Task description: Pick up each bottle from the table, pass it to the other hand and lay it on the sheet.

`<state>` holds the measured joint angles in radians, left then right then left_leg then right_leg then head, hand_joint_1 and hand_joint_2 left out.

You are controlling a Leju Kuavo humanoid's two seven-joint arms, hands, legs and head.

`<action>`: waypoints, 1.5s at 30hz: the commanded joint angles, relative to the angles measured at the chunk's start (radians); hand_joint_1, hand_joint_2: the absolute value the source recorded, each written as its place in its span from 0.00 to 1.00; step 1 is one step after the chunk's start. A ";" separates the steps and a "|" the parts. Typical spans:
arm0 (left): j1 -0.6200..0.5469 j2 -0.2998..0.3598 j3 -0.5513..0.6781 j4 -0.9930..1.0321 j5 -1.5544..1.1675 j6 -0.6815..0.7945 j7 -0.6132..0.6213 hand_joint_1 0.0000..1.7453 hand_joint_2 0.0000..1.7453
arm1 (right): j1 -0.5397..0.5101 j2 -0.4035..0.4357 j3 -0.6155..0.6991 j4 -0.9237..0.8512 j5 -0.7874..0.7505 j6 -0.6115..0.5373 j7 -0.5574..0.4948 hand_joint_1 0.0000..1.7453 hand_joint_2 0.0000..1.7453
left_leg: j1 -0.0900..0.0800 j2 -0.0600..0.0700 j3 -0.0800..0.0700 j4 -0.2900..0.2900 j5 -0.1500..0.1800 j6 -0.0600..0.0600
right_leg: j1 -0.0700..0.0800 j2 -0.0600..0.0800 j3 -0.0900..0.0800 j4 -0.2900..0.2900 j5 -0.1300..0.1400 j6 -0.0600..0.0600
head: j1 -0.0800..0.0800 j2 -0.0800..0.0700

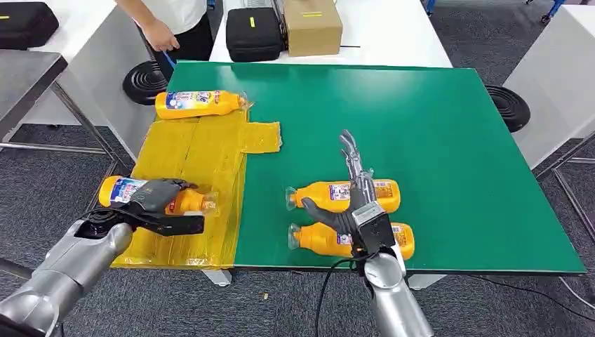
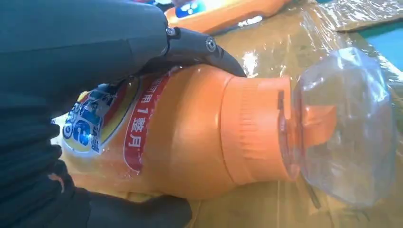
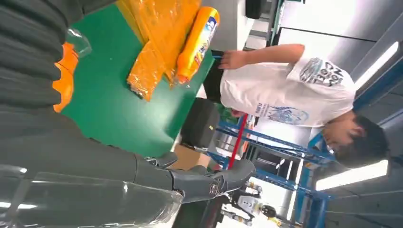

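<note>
I see a grey carpeted floor (image 1: 63, 179) spreading under everything, out past my left hand and below my right. Beyond the hands, at the far end, stands a white table (image 1: 393, 35) carrying a black zipped case (image 1: 254, 34) and a brown cardboard box (image 1: 312, 25) side by side. Two black ribbed round discs (image 1: 145, 82) sit on the floor, one far ahead of each hand. Far left, a grey metal-legged bench (image 1: 28, 81) stands before a white table holding another black bag (image 1: 24, 22). A person in a white T-shirt (image 3: 285, 90) stands there; blue shelving (image 3: 266, 147) rises behind, under bright ceiling strip lights (image 3: 354, 175).
</note>
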<state>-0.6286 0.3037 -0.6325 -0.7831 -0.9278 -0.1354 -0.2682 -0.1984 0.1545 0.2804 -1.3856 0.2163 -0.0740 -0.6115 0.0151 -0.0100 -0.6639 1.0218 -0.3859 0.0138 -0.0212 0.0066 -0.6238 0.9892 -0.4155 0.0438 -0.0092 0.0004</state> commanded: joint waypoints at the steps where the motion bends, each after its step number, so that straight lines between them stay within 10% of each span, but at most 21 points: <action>1: 0.016 0.075 -0.091 -0.116 0.051 -0.070 -0.008 1.00 1.00 | -0.048 0.001 -0.029 0.132 -0.014 -0.017 -0.018 0.00 1.00 | 0.000 0.003 0.004 -0.001 -0.001 0.000 | 0.000 0.002 0.003 -0.001 0.000 -0.001 | 0.000 0.000; 20: -0.014 0.132 -0.161 -0.249 0.166 -0.153 0.020 1.00 1.00 | -0.043 0.006 -0.034 0.106 -0.029 -0.013 0.003 0.00 1.00 | 0.001 0.002 0.004 0.000 -0.002 0.000 | 0.001 0.000 0.004 0.000 -0.002 -0.002 | 0.000 0.000; 45: -0.014 -0.041 -0.281 0.025 0.155 0.025 0.003 1.00 1.00 | 0.000 0.016 -0.076 0.101 -0.026 0.000 0.007 0.00 1.00 | 0.000 0.001 0.004 -0.001 -0.002 0.000 | 0.000 -0.001 0.003 -0.002 -0.001 -0.002 | 0.000 0.000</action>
<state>-0.6257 0.3277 -0.8602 -0.9091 -0.7706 -0.1141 -0.2571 -0.1584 0.1713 0.2274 -1.3619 0.1950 -0.0782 -0.6012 0.0149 -0.0095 -0.6666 1.0219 -0.3860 0.0137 -0.0213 0.0068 -0.6270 0.9892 -0.4154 0.0439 -0.0095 0.0004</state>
